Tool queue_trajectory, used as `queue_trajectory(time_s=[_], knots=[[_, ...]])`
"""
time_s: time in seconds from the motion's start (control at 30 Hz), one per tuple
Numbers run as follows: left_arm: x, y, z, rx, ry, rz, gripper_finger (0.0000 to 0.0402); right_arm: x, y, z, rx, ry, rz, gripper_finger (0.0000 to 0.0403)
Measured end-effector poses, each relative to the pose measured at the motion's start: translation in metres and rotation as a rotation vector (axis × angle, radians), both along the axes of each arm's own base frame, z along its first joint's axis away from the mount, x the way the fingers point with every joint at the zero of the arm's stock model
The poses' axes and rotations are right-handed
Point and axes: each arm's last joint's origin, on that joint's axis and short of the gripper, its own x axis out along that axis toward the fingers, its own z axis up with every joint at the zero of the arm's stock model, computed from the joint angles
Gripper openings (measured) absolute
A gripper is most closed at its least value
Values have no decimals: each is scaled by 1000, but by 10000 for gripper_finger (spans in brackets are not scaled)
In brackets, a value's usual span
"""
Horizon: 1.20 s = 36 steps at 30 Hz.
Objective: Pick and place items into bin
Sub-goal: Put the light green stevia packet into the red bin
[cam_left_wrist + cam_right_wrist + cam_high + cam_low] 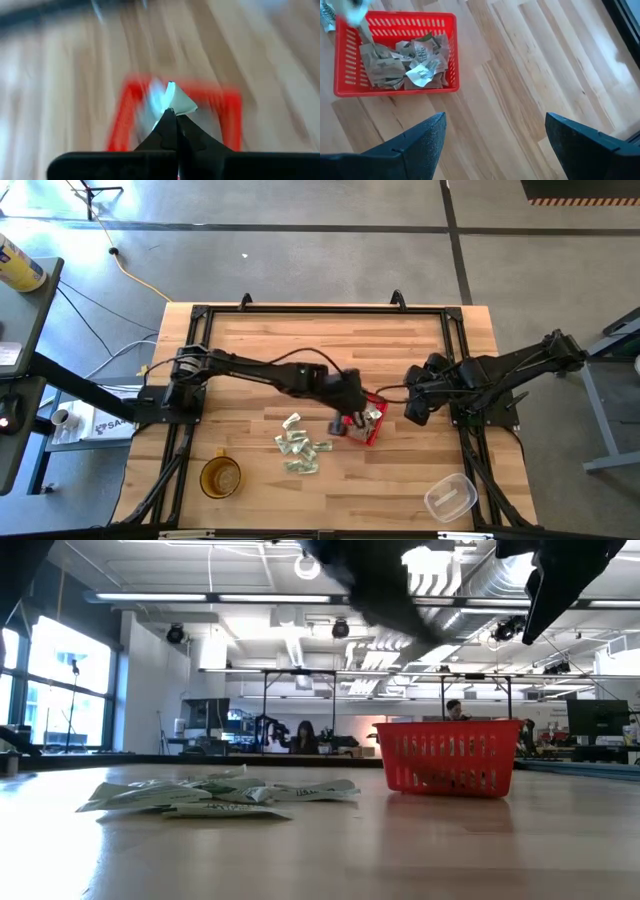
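Note:
The red basket (pixel 372 425) stands on the table's middle, right of centre, with several pale green-and-white packets (pixel 402 60) inside it. More packets (pixel 300 450) lie loose on the wood to its left, flat in a small heap (pixel 220 795). My left gripper (pixel 350 418) hovers over the basket's left edge, shut on one packet (pixel 175 99). My right gripper (pixel 415 412) hangs open just right of the basket (pixel 395 52), touching nothing. My left gripper (pixel 171 111) pinches one pale packet between its two fingertips, by the packet's near end (pixel 172 106). The fingers point down from above. The packet sticks out past the tips and is lifted clear, over the red basket (pixel 130 115).
An amber round cup (pixel 220 477) stands near the table's near-left corner, and a clear plastic container (pixel 450 497) near the near-right corner. Black frame rails (pixel 320 308) run along the table's edges. Bare wood lies between the basket and the far edge.

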Motion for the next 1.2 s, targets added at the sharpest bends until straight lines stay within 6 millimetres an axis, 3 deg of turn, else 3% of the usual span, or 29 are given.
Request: queue_trajectory(time_s=[0.1, 0.27, 0.4, 0.5, 0.63, 0.93, 1.03, 1.2], knots=[[10, 2, -11, 20, -38, 35, 57, -1, 0, 0, 14, 13, 5, 330], [9, 4, -19, -12, 12, 103, 189, -3, 0, -1, 25, 36, -9, 330], [-9, 4, -10, -48, 127, 151, 275, -6, -1, -2, 19, 63, -12, 330], [-31, 4, -5, -107, 306, 192, 313, -7, -1, -2, 11, 77, -2, 330], [-52, -2, -23, -138, 546, 186, 325, -6, -2, -2, -18, 78, 15, 330], [-51, -48, -62, -239, 509, 179, 302, -7, -3, -1, -88, 90, 52, 330], [-47, -64, -72, -206, 444, 169, 297, -7, -3, -1, -94, 94, 62, 330], [-44, -78, -100, -163, 477, 190, 293, -7, -4, -1, -96, 94, 60, 330]])
